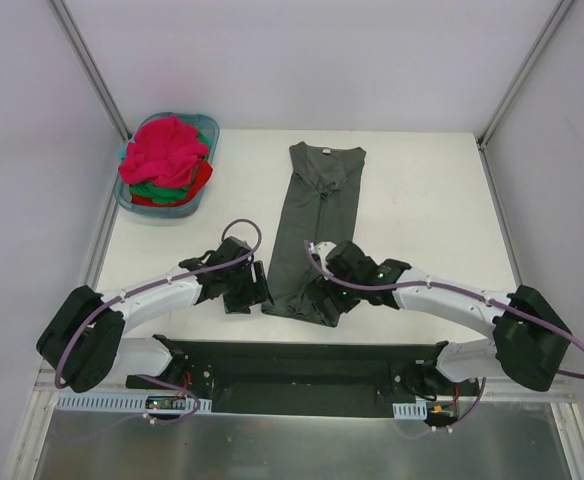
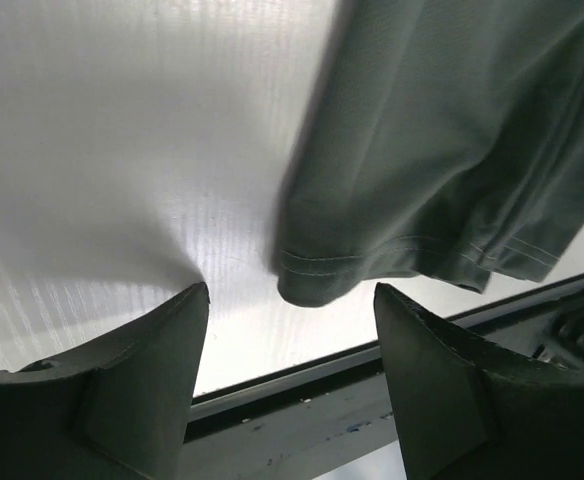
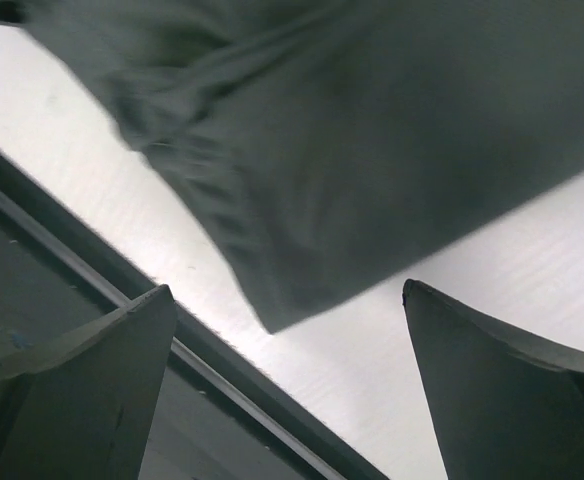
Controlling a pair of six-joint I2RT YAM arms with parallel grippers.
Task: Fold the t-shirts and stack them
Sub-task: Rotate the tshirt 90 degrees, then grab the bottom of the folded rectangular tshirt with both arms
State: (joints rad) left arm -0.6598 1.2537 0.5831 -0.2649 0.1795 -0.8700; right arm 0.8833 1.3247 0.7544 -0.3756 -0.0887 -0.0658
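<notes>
Teal basket (image 1: 209,128) of pink, green, red shirts (image 1: 164,152), left hand (image 2: 290,288) wide, right hand (image 3: 284,288) wide

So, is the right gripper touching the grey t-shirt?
Apart. Right wrist view: the right gripper is open, bare table showing between each finger and the grey t-shirt.

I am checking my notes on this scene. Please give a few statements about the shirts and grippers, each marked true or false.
1. The grey t-shirt lies on the table, outside the basket. True.
2. The basket is empty. False: it holds pink, green and red shirts.
3. The left gripper and the right gripper are both open. True.
4. The right gripper holds a pink shirt. False: it holds nothing.
</notes>
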